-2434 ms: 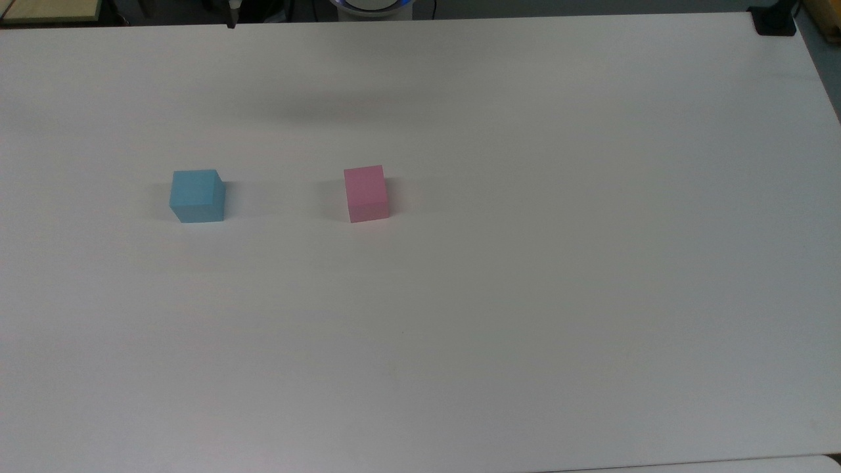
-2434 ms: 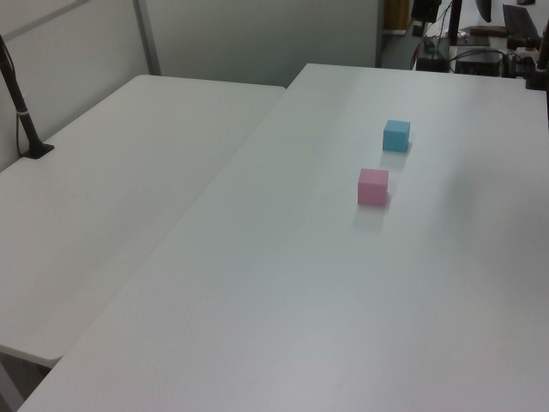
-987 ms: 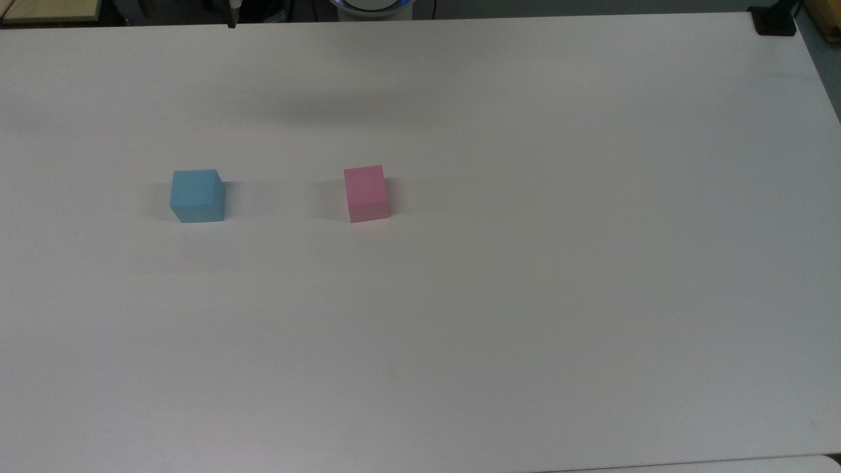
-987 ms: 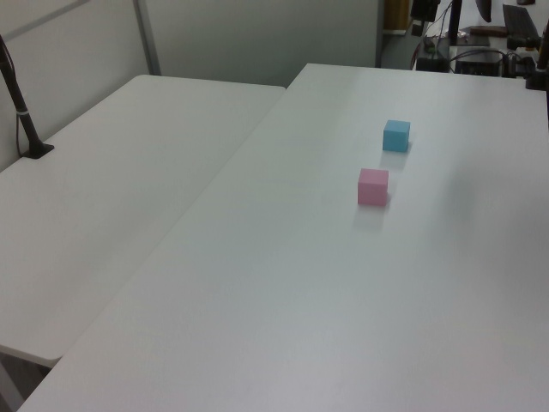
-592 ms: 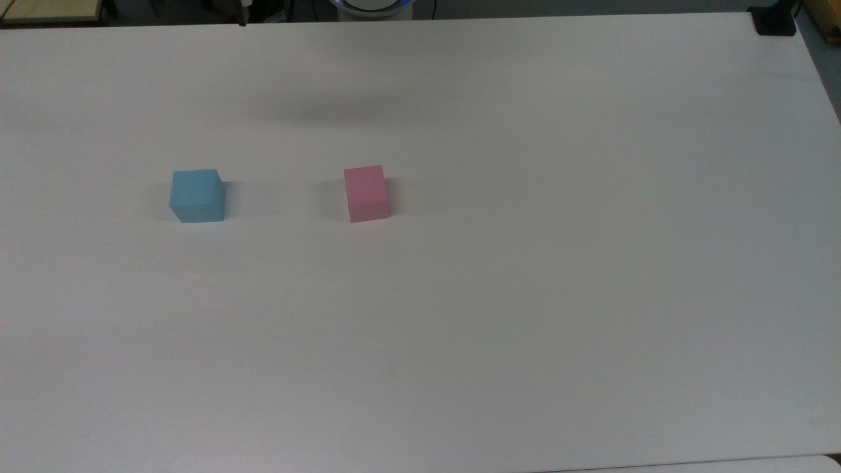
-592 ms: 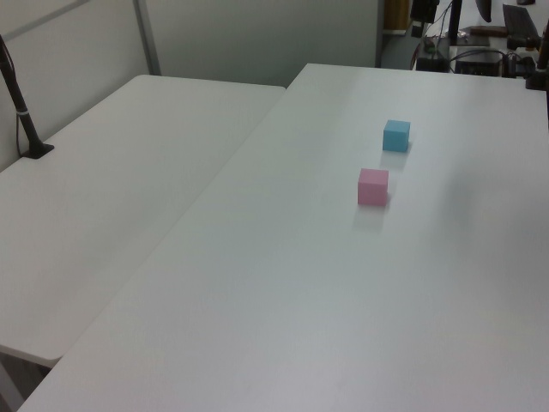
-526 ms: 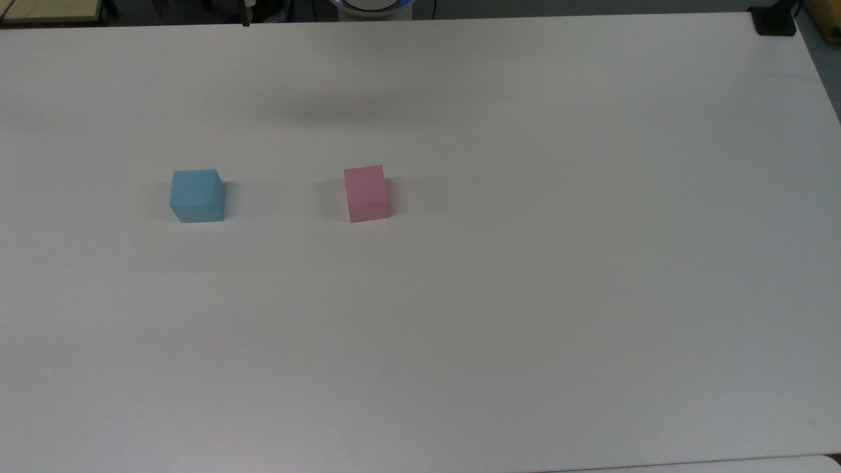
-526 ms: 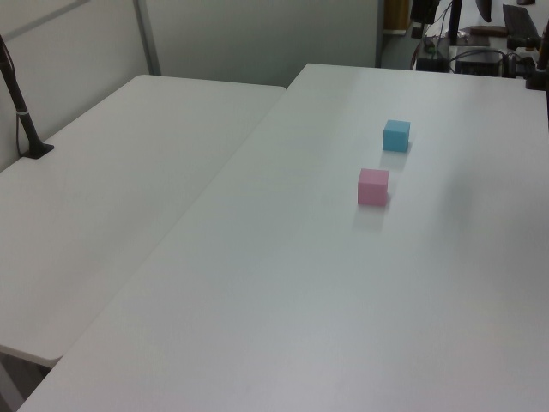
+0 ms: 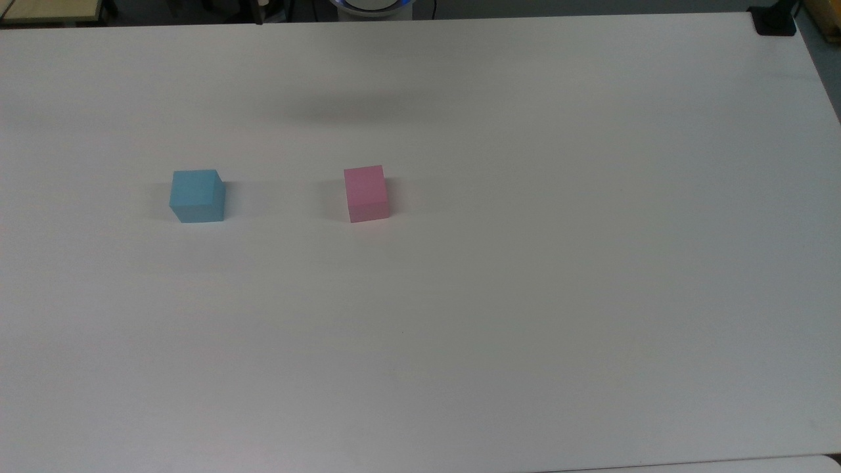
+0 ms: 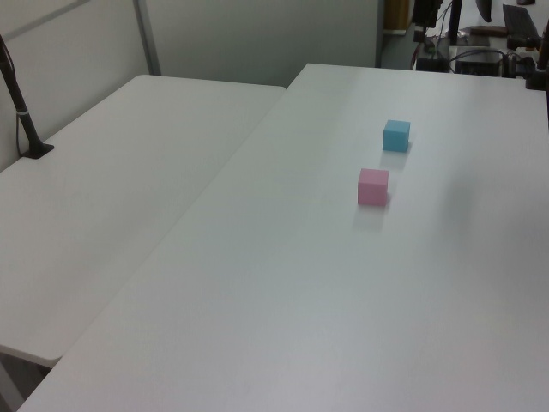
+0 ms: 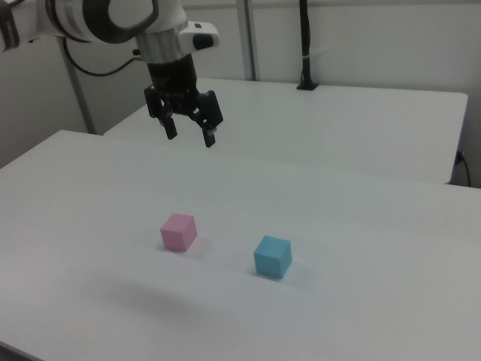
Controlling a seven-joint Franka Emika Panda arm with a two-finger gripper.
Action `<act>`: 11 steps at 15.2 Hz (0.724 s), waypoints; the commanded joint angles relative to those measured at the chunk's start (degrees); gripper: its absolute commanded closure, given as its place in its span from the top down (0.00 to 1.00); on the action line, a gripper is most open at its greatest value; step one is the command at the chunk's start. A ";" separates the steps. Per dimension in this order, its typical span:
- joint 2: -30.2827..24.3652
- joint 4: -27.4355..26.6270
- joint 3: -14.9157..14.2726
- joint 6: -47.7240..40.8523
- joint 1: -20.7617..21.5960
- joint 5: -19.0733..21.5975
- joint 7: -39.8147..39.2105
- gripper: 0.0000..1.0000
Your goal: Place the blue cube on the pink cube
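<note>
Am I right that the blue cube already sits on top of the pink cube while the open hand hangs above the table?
Not quite: the blue cube rests on the table beside the pink cube, apart from it, as the right view shows. The open hand does hang above the table.

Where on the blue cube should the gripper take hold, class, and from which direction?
Across two opposite side faces of the blue cube, descending from above: it sits flat on the table, apart from the pink cube, and the open gripper hangs overhead.

Sky-blue cube (image 11: 272, 256), plain, pastel pink cube (image 11: 178, 231), plain, both below the black gripper (image 11: 191, 138) on its white arm (image 11: 113, 19), white table (image 11: 361, 301).
</note>
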 commanded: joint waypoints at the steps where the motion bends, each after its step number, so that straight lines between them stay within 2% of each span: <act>1: -0.37 0.69 1.29 -1.97 -0.17 -0.70 1.24 1.00; 8: -0.72 0.43 1.46 -4.52 -0.26 -0.70 0.62 1.00; 11: -0.55 0.25 1.29 -3.73 -1.22 -0.70 -2.01 1.00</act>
